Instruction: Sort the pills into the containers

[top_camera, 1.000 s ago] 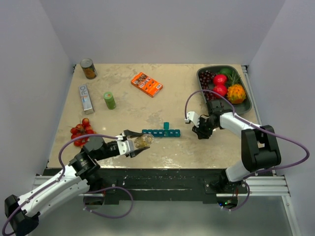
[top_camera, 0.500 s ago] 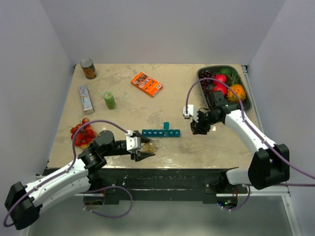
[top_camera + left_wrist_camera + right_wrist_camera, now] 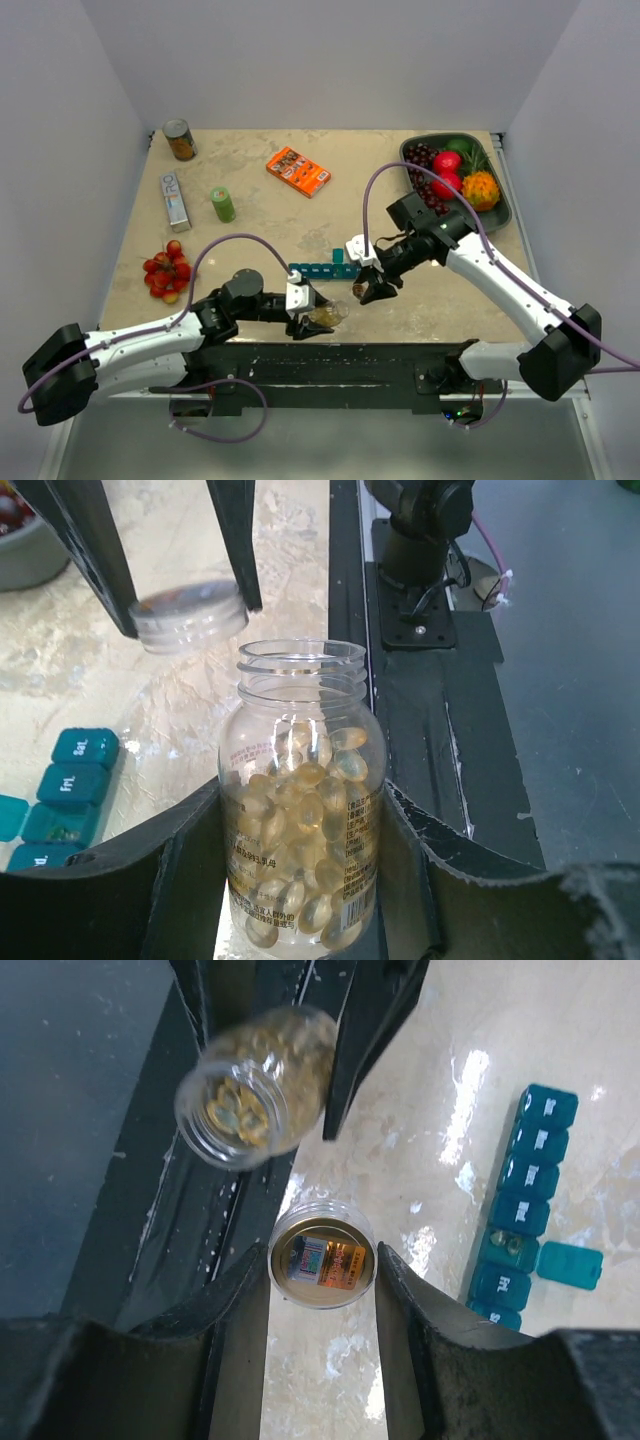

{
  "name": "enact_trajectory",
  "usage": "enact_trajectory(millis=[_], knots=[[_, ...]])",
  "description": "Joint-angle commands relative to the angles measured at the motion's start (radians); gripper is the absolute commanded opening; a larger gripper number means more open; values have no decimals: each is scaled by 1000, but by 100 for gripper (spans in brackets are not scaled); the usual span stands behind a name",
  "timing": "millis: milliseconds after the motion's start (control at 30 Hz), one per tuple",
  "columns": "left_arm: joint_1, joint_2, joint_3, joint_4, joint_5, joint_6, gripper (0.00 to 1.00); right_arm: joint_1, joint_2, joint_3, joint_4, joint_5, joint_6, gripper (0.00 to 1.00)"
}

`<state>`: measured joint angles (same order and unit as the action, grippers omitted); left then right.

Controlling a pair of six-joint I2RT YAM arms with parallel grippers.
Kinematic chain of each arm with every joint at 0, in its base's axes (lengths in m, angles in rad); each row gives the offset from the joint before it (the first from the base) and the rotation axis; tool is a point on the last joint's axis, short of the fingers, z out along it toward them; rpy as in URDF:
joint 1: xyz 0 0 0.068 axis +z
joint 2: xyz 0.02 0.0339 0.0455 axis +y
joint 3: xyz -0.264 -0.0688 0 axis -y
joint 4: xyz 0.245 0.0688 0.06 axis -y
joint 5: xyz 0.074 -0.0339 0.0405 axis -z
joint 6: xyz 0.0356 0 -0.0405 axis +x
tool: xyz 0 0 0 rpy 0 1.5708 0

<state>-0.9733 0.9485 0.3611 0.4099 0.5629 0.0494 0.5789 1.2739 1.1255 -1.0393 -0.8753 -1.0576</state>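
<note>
Gripping a clear bottle (image 3: 300, 850) of golden capsules, I am clenching my left pincer (image 3: 317, 319) on it, one dark finger (image 3: 170, 880) pressing each side, well above the front edge of the table (image 3: 250, 200). The bottle's mouth is standing open with no cap on it, and in the right wrist view it is facing up toward that camera.

My right pincer (image 3: 362, 291) is grasping the round cap (image 3: 322, 1257) by its rim and holding it in the air, just beside the bottle's mouth but apart from it.

The teal pill organizer (image 3: 320, 271) is lying flat on the table, just behind the bottle and to the left of my right pincer, its row of compartments running left to right. One lid (image 3: 568, 1265) near the right end is hanging open, and something pale is showing in a compartment next to it; I cannot tell what.

Farther back, a green cylinder (image 3: 223, 204) and an orange box (image 3: 298, 171) are sitting well apart from my pincers.
</note>
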Motion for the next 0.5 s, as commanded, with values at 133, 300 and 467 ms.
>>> enact_trajectory(millis=[133,300,467], knots=[[-21,88,71,124,-23,0,0,33,19,85,-48,-134,1,0],[-21,101,76,133,-50,-13,0,36,4,73,-54,-165,-8,0],[-21,113,87,136,-75,-29,0,39,-5,65,-51,-177,-8,0]])
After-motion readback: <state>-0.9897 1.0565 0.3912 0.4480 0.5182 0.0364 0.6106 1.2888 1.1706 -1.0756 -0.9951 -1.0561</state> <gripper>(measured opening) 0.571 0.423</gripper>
